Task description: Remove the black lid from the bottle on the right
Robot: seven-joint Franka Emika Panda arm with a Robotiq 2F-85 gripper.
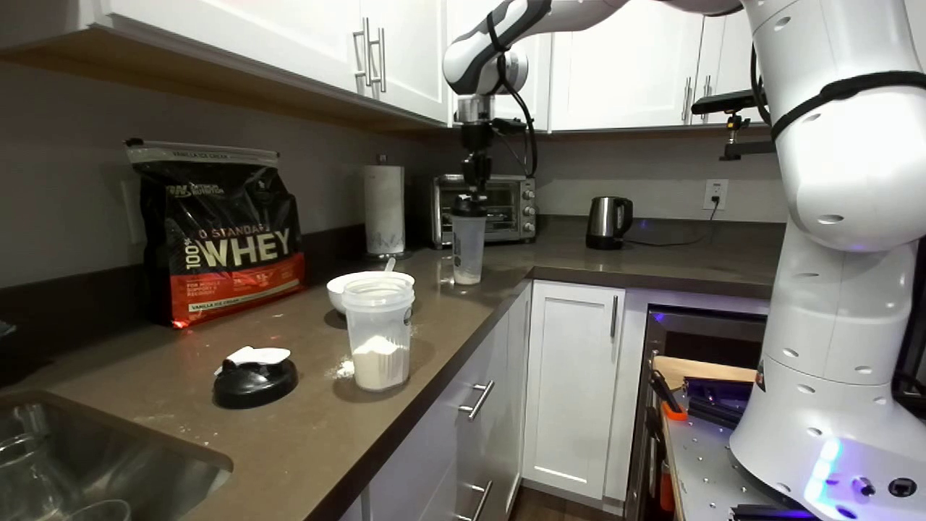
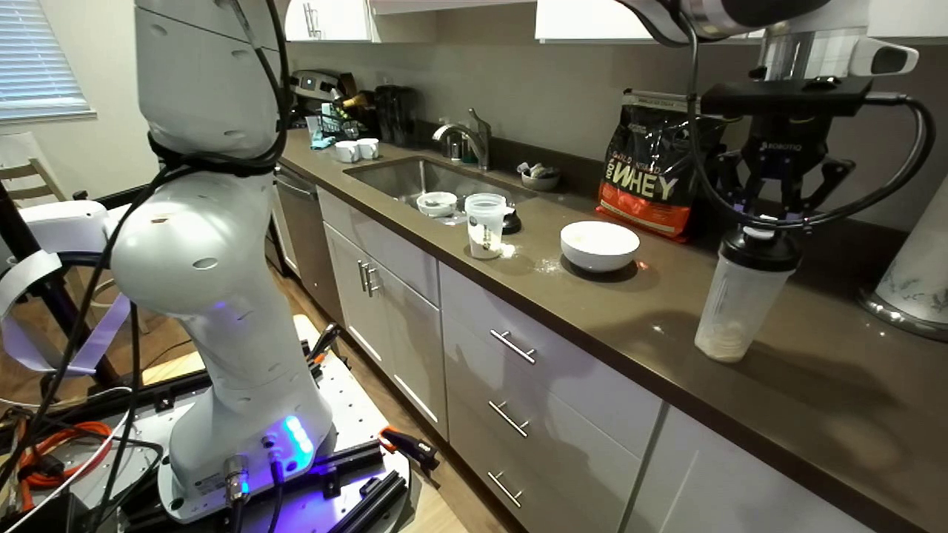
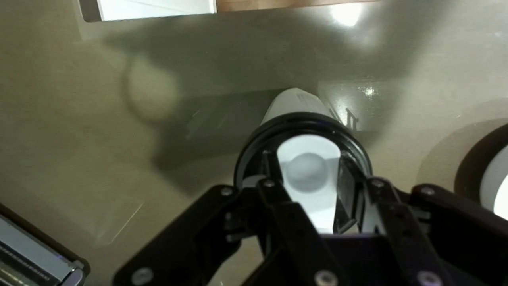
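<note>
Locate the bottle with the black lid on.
In an exterior view, the bottle is right of centre, under the gripper, between the white bowl and the paper-towel roll.

1. A slim, clear-greyish plastic bottle is standing on the smooth grey-brown countertop.
2. A wide, translucent plastic tub is standing beside spilled white powder.
3. A round white bowl is sitting between bottle and tub.
4. A round black disc is lying near the tub.
5. A black-and-red plastic bag and a boxy silver toaster oven are standing near the walls.
</note>
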